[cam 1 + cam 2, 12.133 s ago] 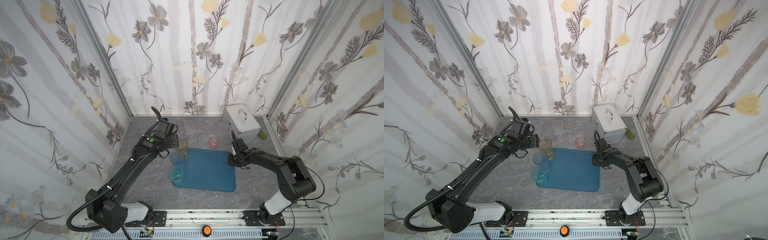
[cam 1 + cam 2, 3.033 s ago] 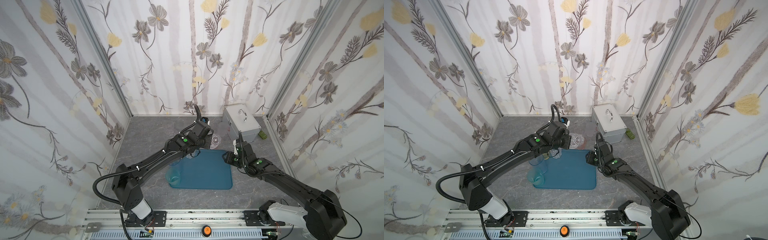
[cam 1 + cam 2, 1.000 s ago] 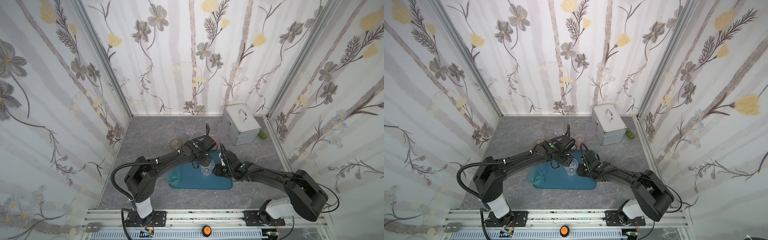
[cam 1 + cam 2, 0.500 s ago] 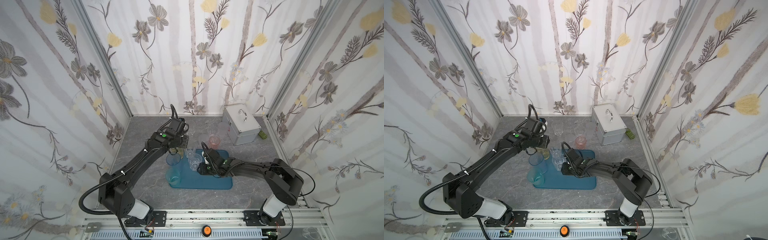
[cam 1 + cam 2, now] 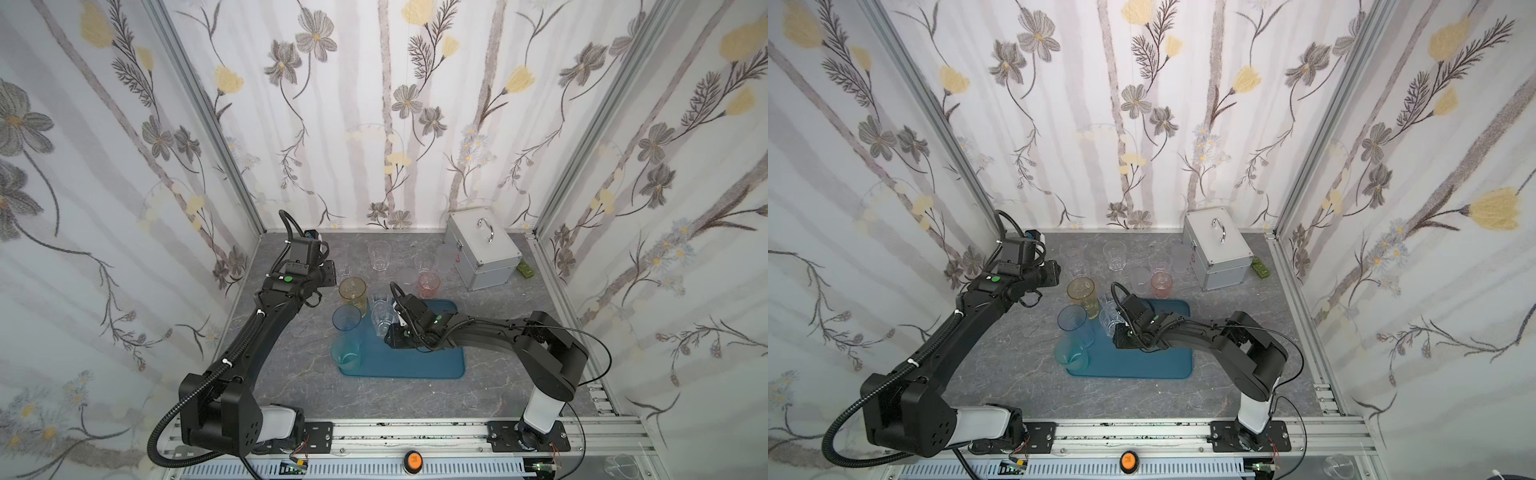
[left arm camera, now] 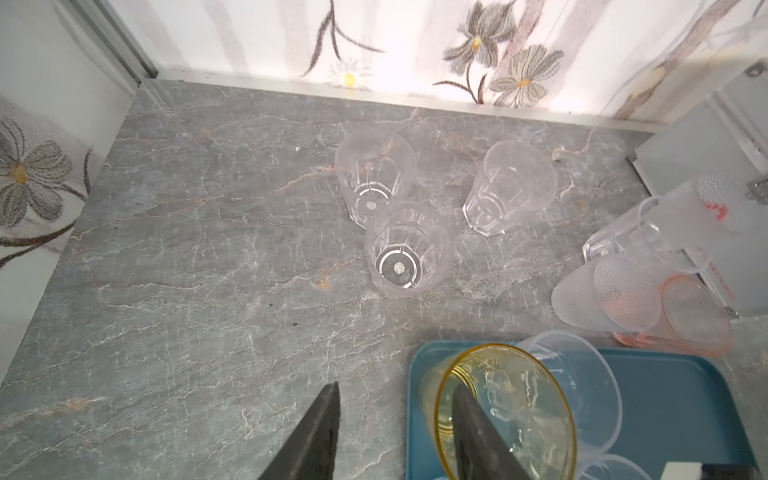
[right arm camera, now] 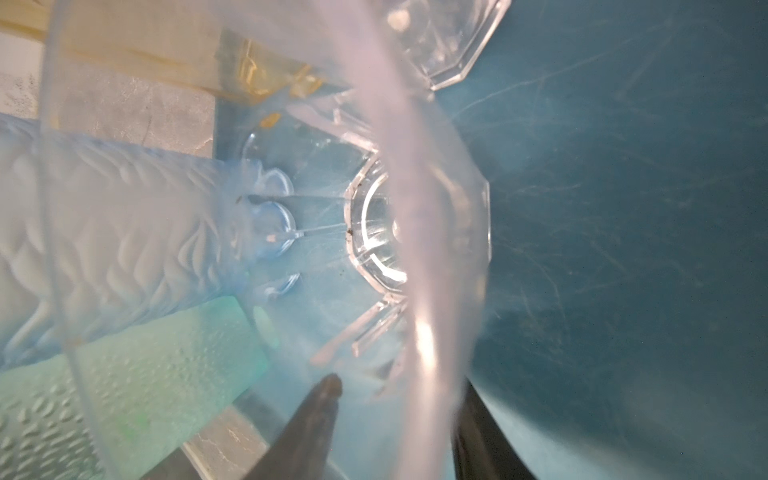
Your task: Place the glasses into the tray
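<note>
L arm [image 5: 266, 328] has pulled back to the far-left part of the desk [image 5: 291, 374]; a sec ago it was stretched over the middle of the tray [image 5: 432, 359]. L gripper [image 6: 394, 386] now has jaws apart w/ nothing btw them, one finger [image 6: 478, 436] in front of the amber glass [image 5: 352, 291] in the tray's far-left corner. The clear faceted glass [image 5: 381, 322], mid-tray a sec ago, now stands upright nr the tray's left edge, just beside a 2nd clear glass [image 5: 379, 300] & the blue glass [image 5: 346, 318]; the teal glass [image 5: 347, 353] is at the near-left corner. R gripper [image 7: 400, 381] came across w/ it: fingers [image 7: 307, 428] straddle its wall, one inside, one outside, but blur hides whether they pinch, can't tell. Means approx 5 in, vs. 3 tinted ones earlier. Still out: pink glass [image 5: 429, 284] just beyond the tray's far edge, plus several clear & frosted ones twd the desk's far edge. Prob. next: L arm goes for the nearest clear tumbler [image 6: 409, 249].
</note>
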Robot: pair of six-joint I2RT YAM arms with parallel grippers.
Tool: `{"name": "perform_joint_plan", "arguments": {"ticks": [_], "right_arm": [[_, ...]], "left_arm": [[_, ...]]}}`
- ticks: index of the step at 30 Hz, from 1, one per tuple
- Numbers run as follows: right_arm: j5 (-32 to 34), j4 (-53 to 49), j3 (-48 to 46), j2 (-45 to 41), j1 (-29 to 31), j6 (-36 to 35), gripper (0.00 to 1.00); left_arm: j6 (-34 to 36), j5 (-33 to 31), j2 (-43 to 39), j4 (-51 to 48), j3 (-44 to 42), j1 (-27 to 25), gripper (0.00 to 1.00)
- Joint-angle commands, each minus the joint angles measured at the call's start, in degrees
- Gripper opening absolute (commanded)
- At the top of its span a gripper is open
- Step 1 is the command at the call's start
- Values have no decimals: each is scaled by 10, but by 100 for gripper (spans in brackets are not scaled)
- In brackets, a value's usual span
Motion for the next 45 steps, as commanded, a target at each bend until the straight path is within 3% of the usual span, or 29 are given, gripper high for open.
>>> {"name": "perform_joint_plan", "arguments": {"ticks": [1, 7, 13, 29, 36, 45], "right_arm": [[9, -23, -13, -25, -8, -17, 43], [27, -12, -48, -54, -68, -23, 43], [39, 15, -1, -10, -79, -17, 43], [35, 27, 39, 54, -25, -3, 43], [43, 18, 26, 28, -31, -10, 43], [51, -6, 4, -46, -49, -19, 43]], "left_arm": [[-25, -26, -17, 79, -26, 8, 48], [-60, -38, -34, 174, -101, 33, 60], [-59, -42, -50, 204, -139, 49, 68], [-62, -27, -41, 222, -152, 52, 68], [-66, -28, -42, 223, -155, 53, 69], [-82, 23, -18, 217, -113, 55, 67]]}}
